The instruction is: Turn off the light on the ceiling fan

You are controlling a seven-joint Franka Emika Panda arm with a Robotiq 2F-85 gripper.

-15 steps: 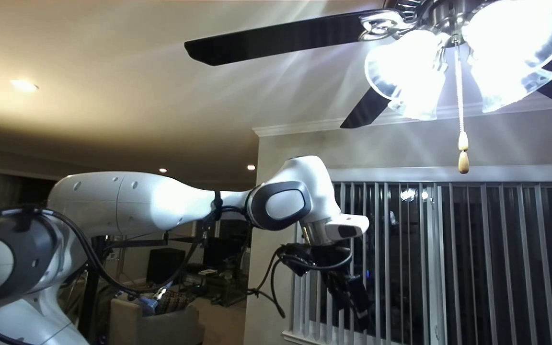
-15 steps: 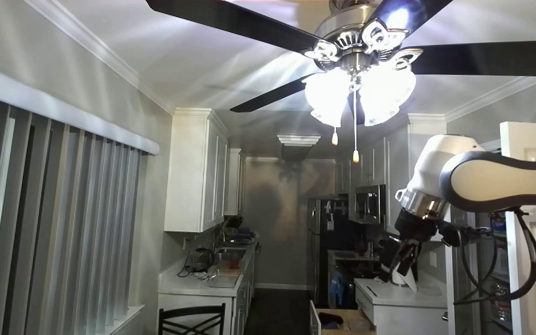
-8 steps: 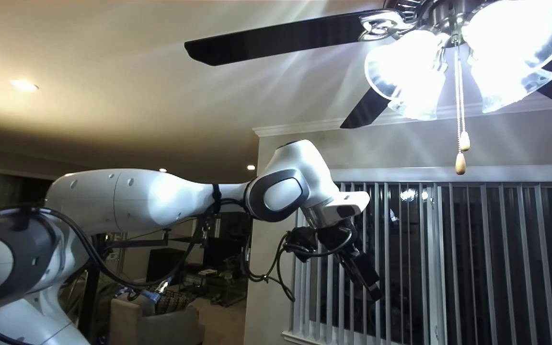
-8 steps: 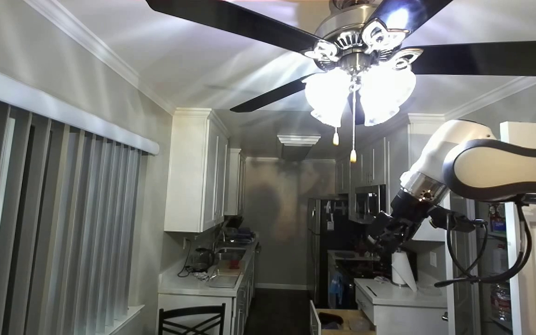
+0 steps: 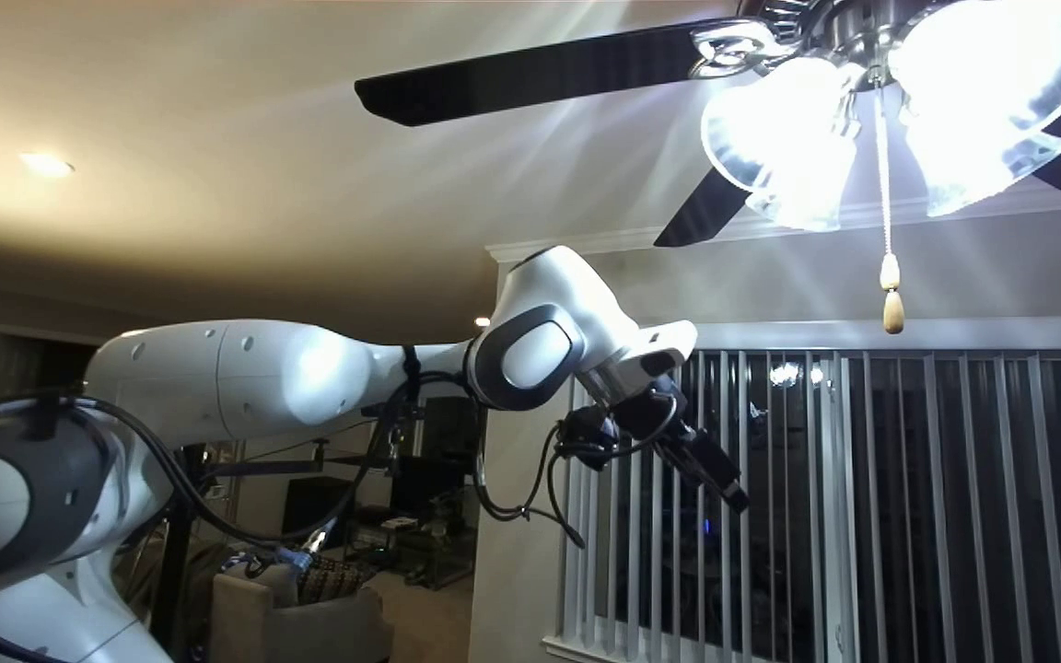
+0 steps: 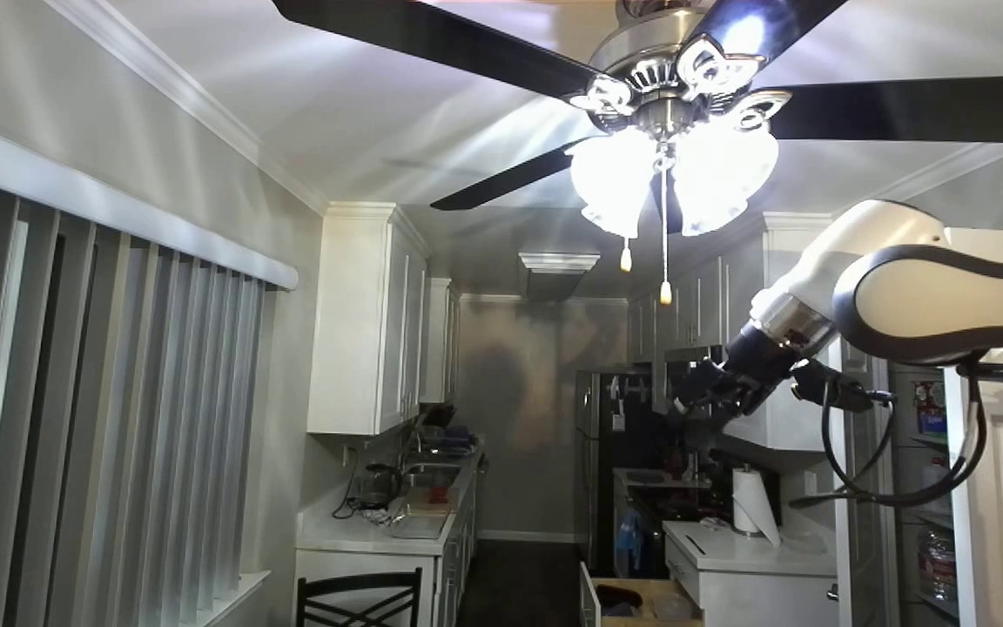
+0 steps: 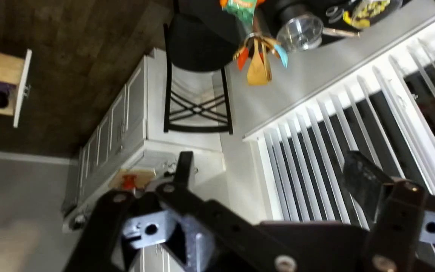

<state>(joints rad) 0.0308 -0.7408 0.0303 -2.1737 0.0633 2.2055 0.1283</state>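
In an exterior view the dark-bladed ceiling fan (image 6: pixel 654 77) spreads overhead, and the white arm (image 6: pixel 928 300) extends from the right. Beneath the fan the light (image 6: pixel 697 178) glares white. Lower right, well apart, hangs the gripper (image 7: pixel 272 173), jaws wide in the wrist view. Two small pull-chain knobs (image 6: pixel 665 293) dangle below the light.

Both exterior views: light (image 6: pixel 719 178) beneath ceiling fan (image 6: pixel 645 43); pull chains (image 6: pixel 665 292) hanging below light. Wrist view: gripper (image 7: pixel 272 173) in foreground; chair (image 7: pixel 198 45) before base cabinet (image 7: pixel 135 94); cooking utensils (image 7: pixel 258 68) right of chair, vertical blinds (image 7: pixel 315 162) farther right; open drawer (image 7: pixel 0 66) far left. In exterior view: vertical blinds left of wall cabinet (image 6: pixel 353 331); coffee carafe (image 6: pixel 377 485) on counter (image 6: pixel 336 533), near sink (image 6: pixel 432 475); refrigerator (image 6: pixel 610 453) at back; paper towel roll (image 6: pixel 750 503) on right-hand countertop (image 6: pixel 763 557); gripper right of pull chains. In exterior view: gripper left of pull chains, vertical blinds behind; armchair (image 5: pixel 323 631) beyond robot arm (image 5: pixel 282 378), lower left.
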